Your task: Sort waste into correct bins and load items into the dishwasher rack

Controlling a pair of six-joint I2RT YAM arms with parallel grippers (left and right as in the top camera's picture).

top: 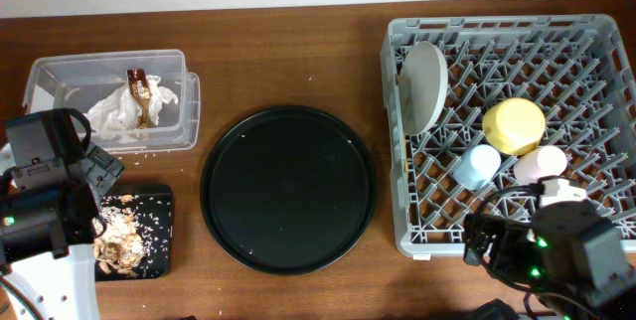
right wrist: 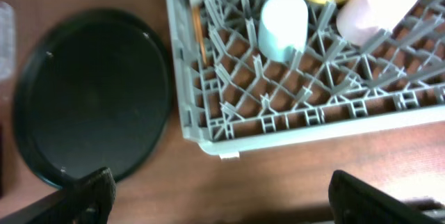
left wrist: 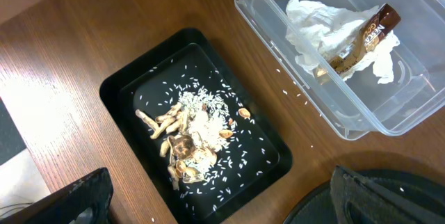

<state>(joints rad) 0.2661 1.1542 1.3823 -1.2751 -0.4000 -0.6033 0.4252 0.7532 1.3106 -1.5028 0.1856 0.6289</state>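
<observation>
The crumpled white napkin [top: 119, 113] and the brown-and-gold wrapper [top: 140, 93] lie in the clear tub [top: 60, 72]; they also show in the left wrist view [left wrist: 327, 29]. Bones and rice [left wrist: 191, 137] lie in the shallow black tray [left wrist: 118, 88], also seen overhead [top: 124, 236]. The grey rack [top: 596, 32] holds the plate [top: 421, 86] on edge, the yellow bowl [top: 514, 125], the light-blue cup [top: 477, 166] and the pale-pink cup [top: 540, 165]. My left gripper [left wrist: 222, 203] is open and empty above the black tray's near end. My right gripper [right wrist: 222, 200] is open and empty in front of the rack [right wrist: 292, 126].
A large round black tray [top: 288, 189] lies in the middle between the bins and the rack; its rim shows in the right wrist view [right wrist: 90, 99]. Loose rice grains dot the wood beside the tub [left wrist: 292, 93].
</observation>
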